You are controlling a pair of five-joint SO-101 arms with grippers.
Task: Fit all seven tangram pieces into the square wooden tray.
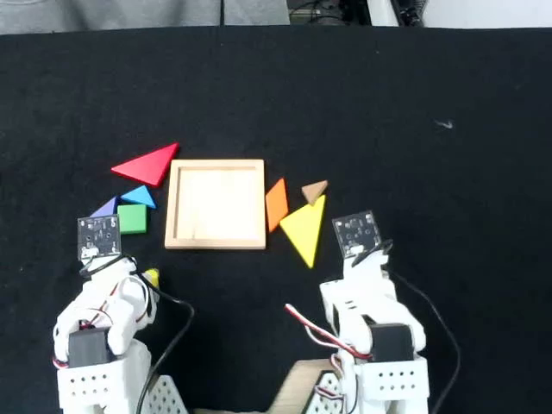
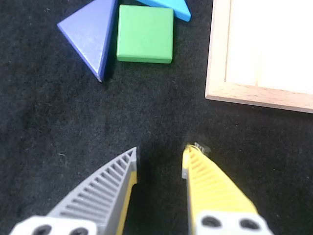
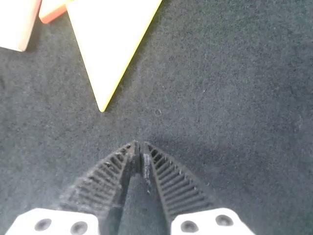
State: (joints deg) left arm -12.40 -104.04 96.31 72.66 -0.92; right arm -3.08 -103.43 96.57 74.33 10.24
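Observation:
The square wooden tray (image 1: 170,205) lies mid-table with nothing inside. To its left lie a red triangle (image 1: 148,164), a light blue triangle (image 1: 139,196), a purple triangle (image 1: 105,208) and a green square (image 1: 132,219). To its right lie an orange parallelogram (image 1: 276,204), a small brown triangle (image 1: 314,190) and a large yellow triangle (image 1: 306,228). My left gripper (image 2: 160,154) hovers open over bare cloth, short of the green square (image 2: 145,33), purple triangle (image 2: 90,35) and tray corner (image 2: 217,90). My right gripper (image 3: 140,147) is shut on nothing, just short of the yellow triangle's tip (image 3: 108,44).
Black cloth covers the table; wide free room lies at the far side and to the right. Both arm bases (image 1: 95,362) (image 1: 379,354) stand at the near edge with cables trailing. A wooden block (image 1: 302,388) sits between the bases.

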